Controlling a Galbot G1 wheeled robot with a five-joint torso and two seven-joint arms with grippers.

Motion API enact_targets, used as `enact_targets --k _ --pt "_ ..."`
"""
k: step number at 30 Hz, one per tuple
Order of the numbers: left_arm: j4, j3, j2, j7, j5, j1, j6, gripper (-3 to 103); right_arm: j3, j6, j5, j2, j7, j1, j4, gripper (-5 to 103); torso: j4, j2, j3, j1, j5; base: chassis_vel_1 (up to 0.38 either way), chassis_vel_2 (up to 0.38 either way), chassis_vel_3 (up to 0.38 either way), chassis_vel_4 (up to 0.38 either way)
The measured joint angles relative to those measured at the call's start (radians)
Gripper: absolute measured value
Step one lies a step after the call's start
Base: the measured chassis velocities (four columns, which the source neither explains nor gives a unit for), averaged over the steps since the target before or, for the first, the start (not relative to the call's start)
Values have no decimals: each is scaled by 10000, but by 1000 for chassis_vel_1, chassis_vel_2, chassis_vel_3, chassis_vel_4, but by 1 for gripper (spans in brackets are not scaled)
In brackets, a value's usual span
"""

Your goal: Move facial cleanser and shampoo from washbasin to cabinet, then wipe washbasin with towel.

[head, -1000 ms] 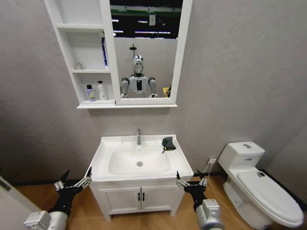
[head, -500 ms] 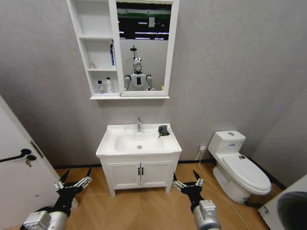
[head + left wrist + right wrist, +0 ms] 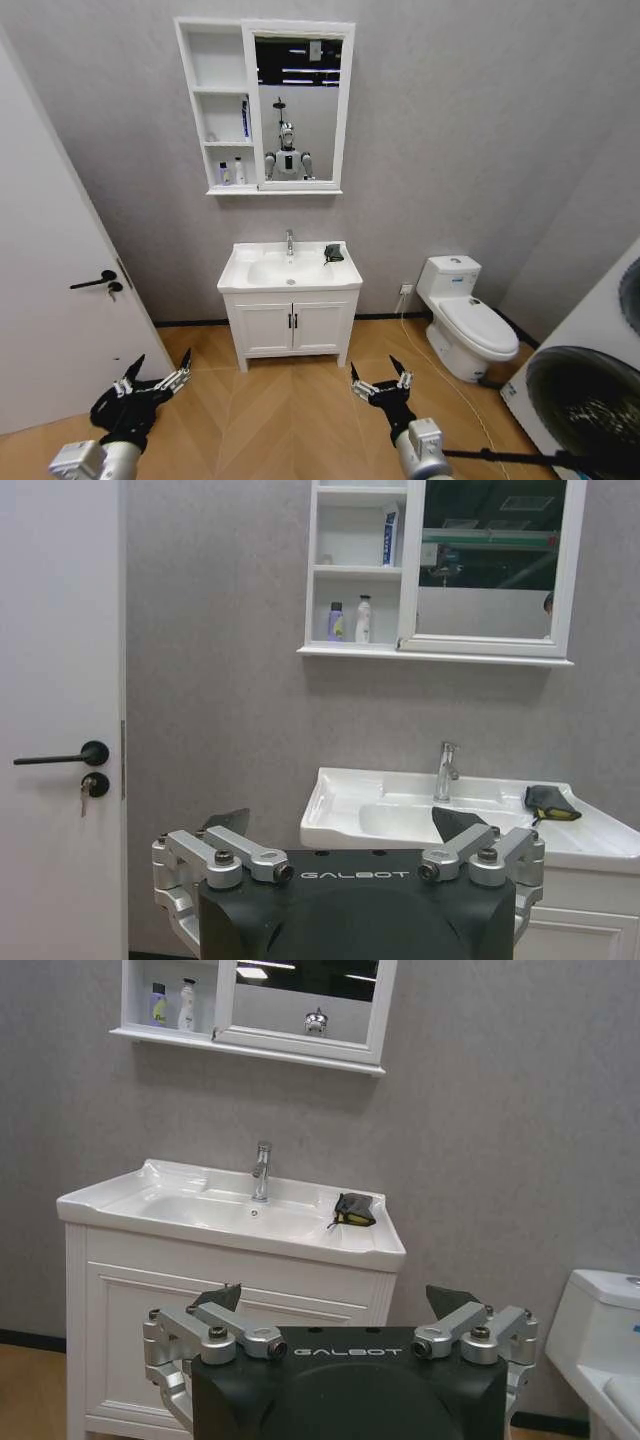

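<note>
Each claw, left (image 3: 152, 374) and right (image 3: 378, 380), has a black GALBOT-marked body, silver screwed linkages, and black pointed fingertips (image 3: 222, 822).

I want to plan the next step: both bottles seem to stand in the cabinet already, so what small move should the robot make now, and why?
Probably drive a little further back, away from the washbasin. Two bottles stand in the lowest compartment of the cabinet, while the towel lies on the basin's back right corner. Both the left gripper and right gripper hang open and empty, far from it.

One washbasin (image 3: 288, 270), one tap (image 3: 290, 241), one towel (image 3: 334, 253), one cabinet (image 3: 222, 105) of three compartments, one mirror (image 3: 298, 110). Two small bottles (image 3: 349, 621) on lowest shelf, one tube (image 3: 390, 535) on middle shelf. One toilet (image 3: 465, 317), one door (image 3: 55, 290), two vanity doors (image 3: 292, 326).
</note>
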Motion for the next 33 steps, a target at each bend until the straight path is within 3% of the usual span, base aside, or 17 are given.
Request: enact_targets --k 2,8,33 --pt "0 11 0 3 0 -2 0 100 28 -18 -98 -1 1 -12 0 100 -18 -1 2 1 7 28 -34 -104 80" --pt "0 11 0 5 0 -4 1 100 34 -40 -116 -2 2 -7 -1 100 -2 -11 8 22 9 -39 -20 25 -14" --pt "0 9 0 4 0 -2 0 100 35 -66 -110 2 24 -10 4 100 -7 -6 4 10 5 -7 7 10 -5"
